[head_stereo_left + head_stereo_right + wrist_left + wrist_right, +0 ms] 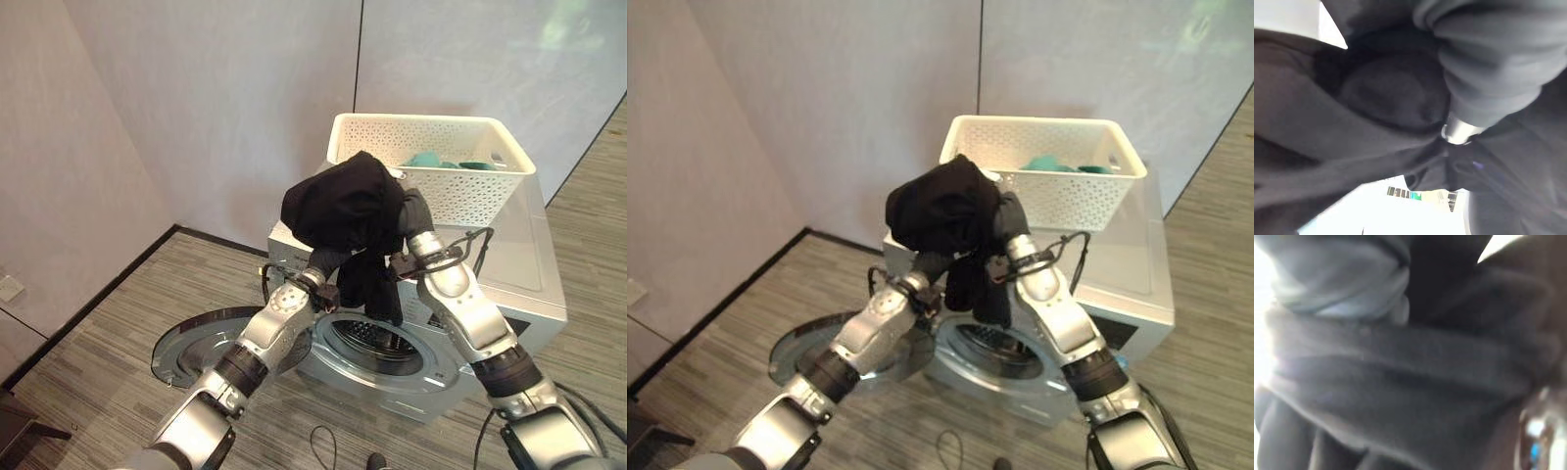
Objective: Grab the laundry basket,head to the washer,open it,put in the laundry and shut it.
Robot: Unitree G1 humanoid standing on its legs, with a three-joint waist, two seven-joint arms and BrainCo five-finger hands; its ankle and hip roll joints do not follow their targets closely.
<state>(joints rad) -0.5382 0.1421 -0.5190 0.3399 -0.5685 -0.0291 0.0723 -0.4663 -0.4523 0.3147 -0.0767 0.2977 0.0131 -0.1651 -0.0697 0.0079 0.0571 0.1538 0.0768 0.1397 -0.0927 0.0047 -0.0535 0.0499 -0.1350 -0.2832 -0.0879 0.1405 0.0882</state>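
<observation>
Grey wood-grain floor (pixel 108 343), pale partition walls meeting in a corner behind.

Nearest: both arms raised in front of the washer (pixel 509 284), meeting under a bundle of black clothing (pixel 345 206). Left robot hand (pixel 312 266) and right robot hand (pixel 411 217) are buried in the cloth; only the dark wrist covers show, so whether the fingers are curled or straight cannot be told. Both wrist views show folds of dark fabric pressed close.

Bundle sits bunched at the top, with a loose tail hanging down toward the round opening (pixel 377 343) of the washer, just above it. Door (pixel 201 345) swung fully open to the left, lying low.

Farther back: white perforated basket (pixel 441 157) standing on the washer top toward its rear edge, teal clothes (pixel 431 160) still inside.

Handling, as a judgement: the clothing is light, limp and shapeless; it will sag, trail and snag on the opening's rim. Best held by gathered folds at the bulk, not the edges, then lowered tail first. Not fragile; slipping free from a loose hold is the main risk.
</observation>
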